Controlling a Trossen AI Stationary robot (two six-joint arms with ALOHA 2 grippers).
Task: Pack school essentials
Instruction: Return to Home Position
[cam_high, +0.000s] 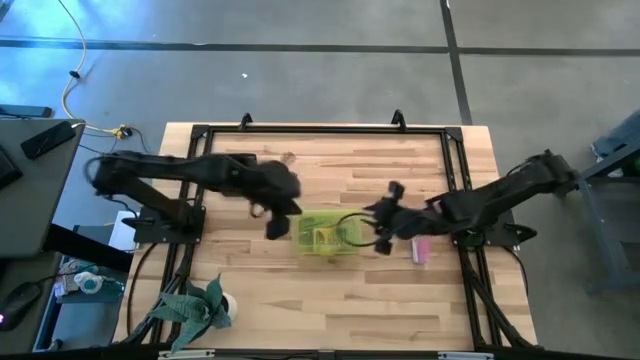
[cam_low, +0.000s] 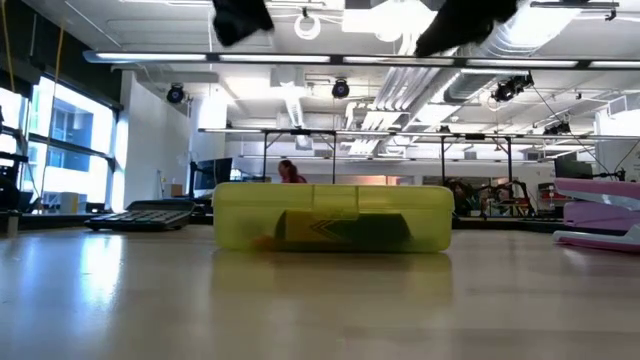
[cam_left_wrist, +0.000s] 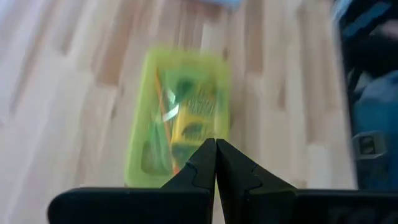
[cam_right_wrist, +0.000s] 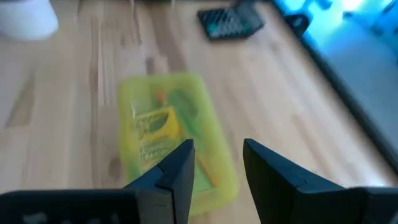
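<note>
The translucent yellow-green case lies closed on its bottom in the middle of the table. Through its lid I see a green-yellow pack, orange pencils and green items. The other essentials cannot be made out. My left gripper hovers raised off the case's left end, with its fingers shut. My right gripper hovers raised off the case's right end, with its fingers open. In the low view both arms show only at the top edge, well above the case.
A pink stapler-like object lies right of the case. A dark calculator rests toward the left side. A green plant-like toy sits at the near left corner. A black frame rail borders the table.
</note>
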